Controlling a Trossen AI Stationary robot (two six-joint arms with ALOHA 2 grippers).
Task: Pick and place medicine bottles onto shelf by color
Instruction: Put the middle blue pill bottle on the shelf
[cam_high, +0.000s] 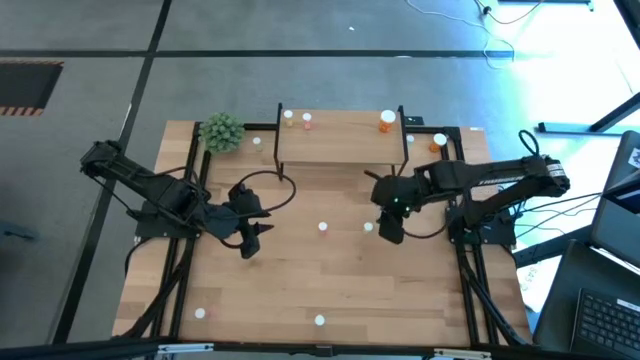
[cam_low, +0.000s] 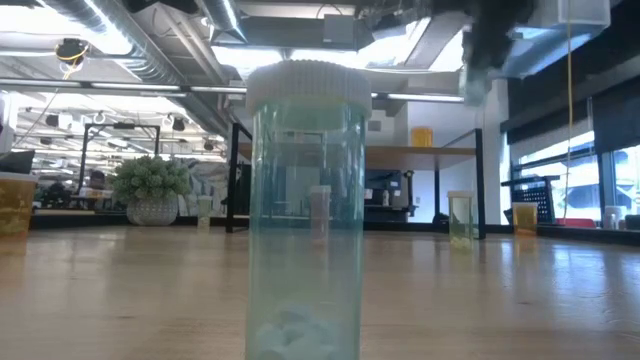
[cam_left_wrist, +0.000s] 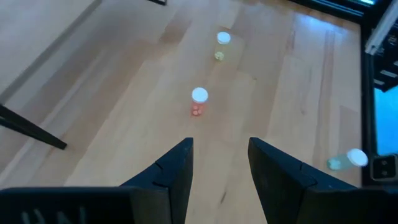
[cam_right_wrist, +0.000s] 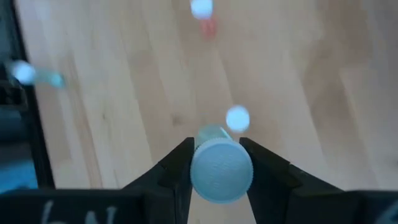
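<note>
My right gripper (cam_right_wrist: 214, 163) clasps a pale-capped bottle (cam_right_wrist: 219, 167) above mid-table, right of the pink-red bottle (cam_high: 323, 228); my left gripper (cam_left_wrist: 219, 163) hangs unclenched, empty.

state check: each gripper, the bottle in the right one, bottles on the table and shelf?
left gripper: open, empty, over the table.
right gripper: shut on green bottle.
green bottle: capped, held between the right fingers.
pink-red bottle: upright on the table, capped, untouched.
yellowish bottle: upright on the table, capped.
orange bottle: standing on the shelf.
</note>
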